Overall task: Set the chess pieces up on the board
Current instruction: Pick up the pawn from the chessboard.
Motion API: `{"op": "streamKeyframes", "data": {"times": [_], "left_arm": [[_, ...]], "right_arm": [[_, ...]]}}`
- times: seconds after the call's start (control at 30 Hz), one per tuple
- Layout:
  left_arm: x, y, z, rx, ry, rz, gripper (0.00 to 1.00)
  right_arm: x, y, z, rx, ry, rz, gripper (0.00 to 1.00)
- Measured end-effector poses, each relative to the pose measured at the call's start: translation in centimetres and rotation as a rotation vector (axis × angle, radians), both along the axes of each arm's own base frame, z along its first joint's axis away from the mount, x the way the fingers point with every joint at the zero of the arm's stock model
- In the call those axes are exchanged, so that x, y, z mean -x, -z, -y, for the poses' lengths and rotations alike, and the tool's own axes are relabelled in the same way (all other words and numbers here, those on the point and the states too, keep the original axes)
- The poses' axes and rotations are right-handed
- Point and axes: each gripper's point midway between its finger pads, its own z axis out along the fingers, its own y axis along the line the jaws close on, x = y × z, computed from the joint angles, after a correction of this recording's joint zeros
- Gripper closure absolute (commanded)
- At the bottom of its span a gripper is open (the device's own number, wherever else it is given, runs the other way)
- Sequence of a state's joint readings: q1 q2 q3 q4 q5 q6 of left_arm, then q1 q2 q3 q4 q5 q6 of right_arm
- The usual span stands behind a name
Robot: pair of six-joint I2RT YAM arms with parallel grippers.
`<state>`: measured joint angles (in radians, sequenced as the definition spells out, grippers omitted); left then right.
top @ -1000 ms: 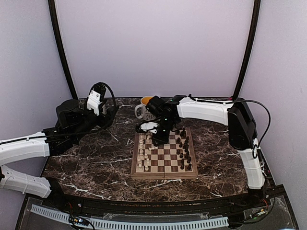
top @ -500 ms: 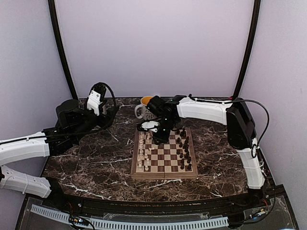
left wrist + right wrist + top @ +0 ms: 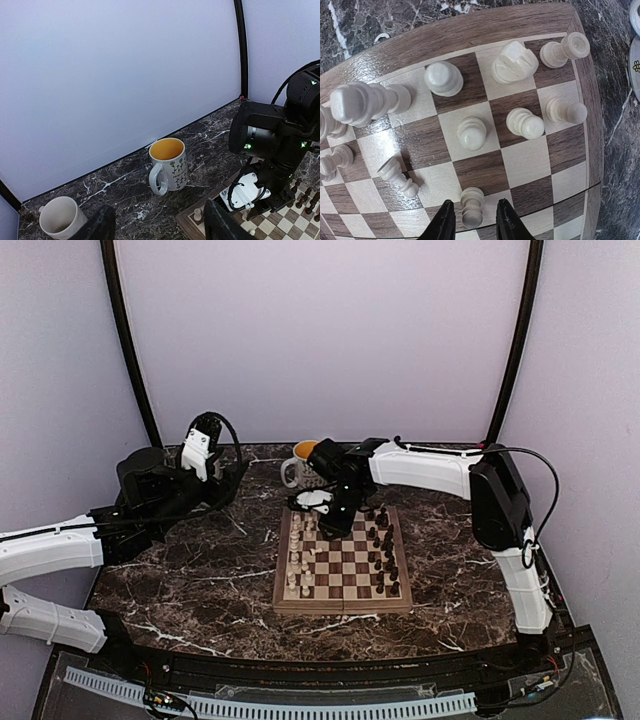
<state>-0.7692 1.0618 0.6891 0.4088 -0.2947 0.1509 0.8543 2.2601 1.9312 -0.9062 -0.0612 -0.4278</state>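
The board [image 3: 343, 602] lies at the table's middle, cream-white pieces [image 3: 298, 555] along its left side and dark pieces [image 3: 383, 550] along its right. My right gripper [image 3: 335, 520] hangs over the board's far left corner. In the right wrist view it [image 3: 472, 222] is open, its fingers astride a standing white pawn [image 3: 471, 202] with a gap on each side. Several more white pieces [image 3: 514, 61] stand on the squares beyond it, near the board's border [image 3: 470, 27]. My left gripper [image 3: 230, 483] is held above the table left of the board, open and empty [image 3: 157, 230].
A flowered mug with a yellow inside [image 3: 298, 465] stands just behind the board's far left corner and also shows in the left wrist view [image 3: 167, 162]. A cream cup [image 3: 60, 218] stands further left. Walls enclose the back and both sides.
My right gripper has shifted slightly toward the board's far edge. The left arm has not moved.
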Motion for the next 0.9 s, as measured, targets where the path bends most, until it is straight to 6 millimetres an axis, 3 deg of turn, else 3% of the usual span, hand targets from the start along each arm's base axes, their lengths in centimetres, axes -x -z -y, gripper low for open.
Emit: {"op": "streamKeyframes", "data": {"times": [0.37,0.67,0.9], "left_arm": [[0.0,0.0,0.0,0.000,0.000,0.000,0.38],[0.0,0.0,0.1,0.000,0.004,0.000,0.38],[0.1,-0.1,0.1,0.002,0.007,0.002,0.38]], "right_arm": [[0.7,-1.4,-0.6,-0.029,-0.033,0.001,0.70],[3.2,-1.5,-2.1,-0.048,-0.128,-0.030,0.71],[3.9,-1.5,-2.3,-0.053,-0.153,-0.052,0.70]]}}
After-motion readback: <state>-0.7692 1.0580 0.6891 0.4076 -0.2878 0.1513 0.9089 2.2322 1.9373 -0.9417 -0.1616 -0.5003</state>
